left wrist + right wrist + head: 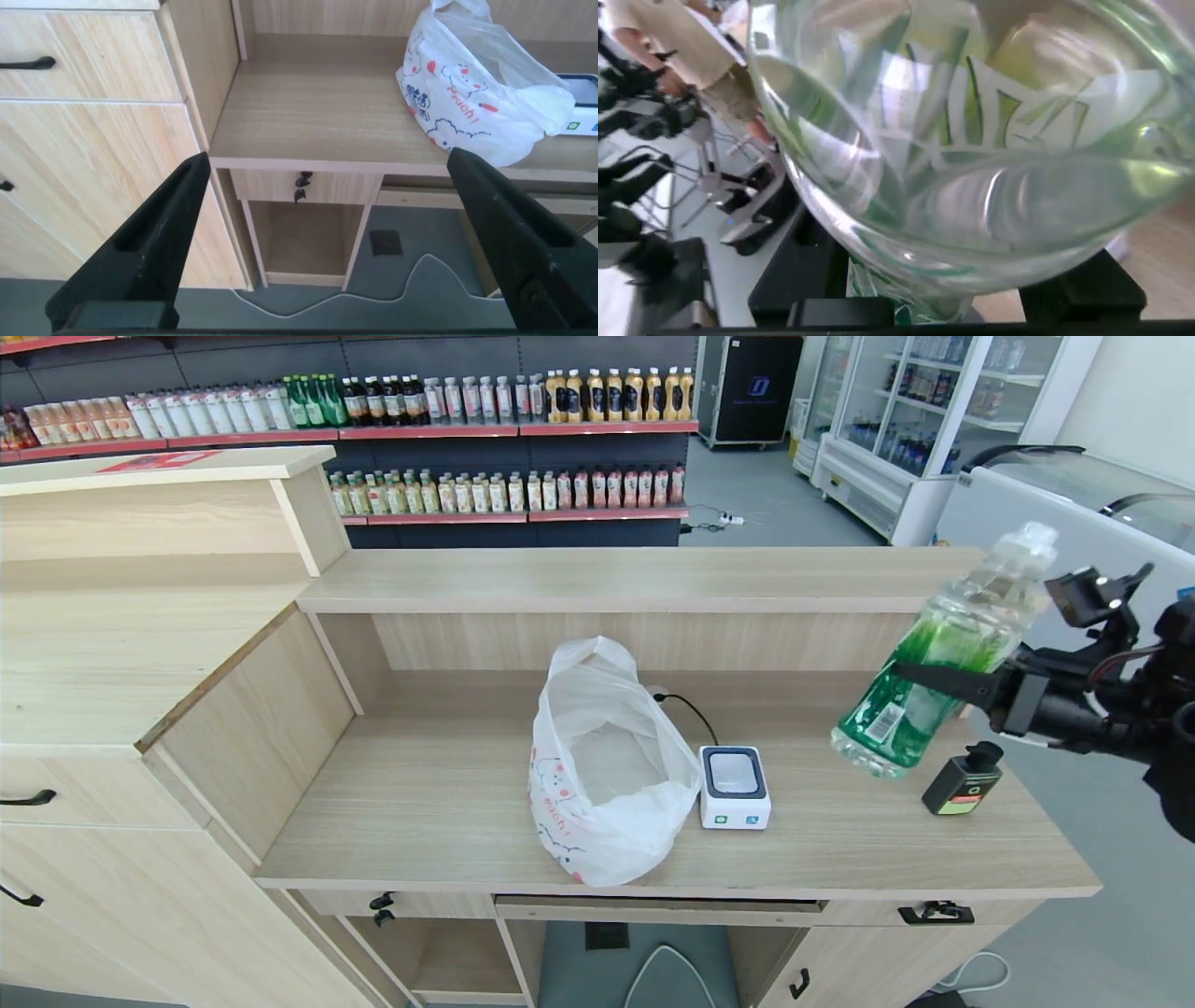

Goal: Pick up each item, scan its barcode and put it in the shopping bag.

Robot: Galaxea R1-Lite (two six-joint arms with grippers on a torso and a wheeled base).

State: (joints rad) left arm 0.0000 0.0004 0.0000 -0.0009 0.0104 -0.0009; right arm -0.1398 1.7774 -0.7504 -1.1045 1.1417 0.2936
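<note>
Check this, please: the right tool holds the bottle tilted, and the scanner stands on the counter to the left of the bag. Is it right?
Not fully. The scanner stands to the right of the bag, not to the left; the head view shows it. The rest is correct: the right tool holds the bottle tilted, and the scanner is on the counter.

From where I stand I count 1 white shopping bag (602,775), 1 barcode scanner (735,786), 1 small dark bottle (962,782) and 1 large green bottle (934,663).
</note>
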